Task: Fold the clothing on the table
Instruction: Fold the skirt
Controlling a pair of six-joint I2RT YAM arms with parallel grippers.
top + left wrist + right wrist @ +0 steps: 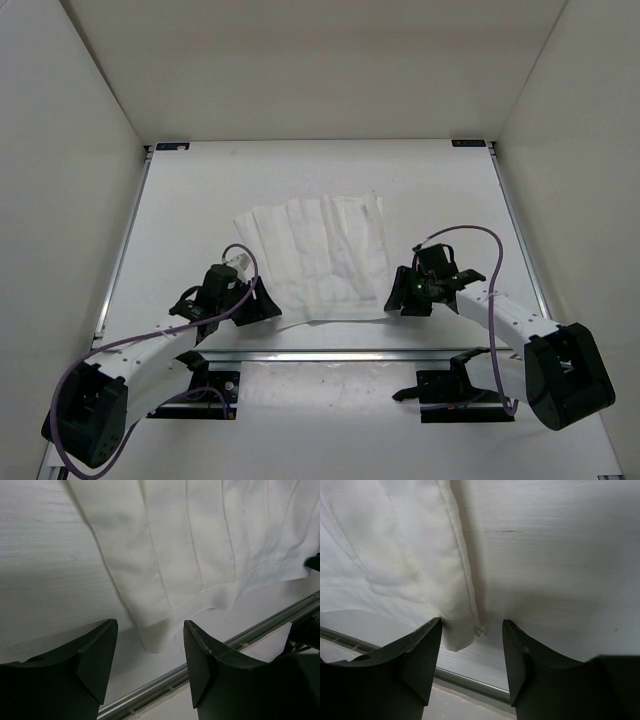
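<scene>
- The clothing (315, 260), a white pleated skirt-like piece, is lying spread out on the table (200, 200), its hem running just beyond the near rail (330, 355) and its pleat lines running away from that rail.
- No clear fold is showing in any view, so the folding is looking barely begun. Bringing one edge over the other is seemingly all left to do.
- The left tool (150, 630) is hovering on the rail side of the hem's left corner with its jaws spread and nothing gripped. That corner is lying in the gap between them.
- The right tool (472, 627) is likewise standing released at the hem's right corner by the rail, the corner tip sitting just beside one finger.
- Both corners are lying within easy reach for a paired pinch, judging by these positions.
</scene>
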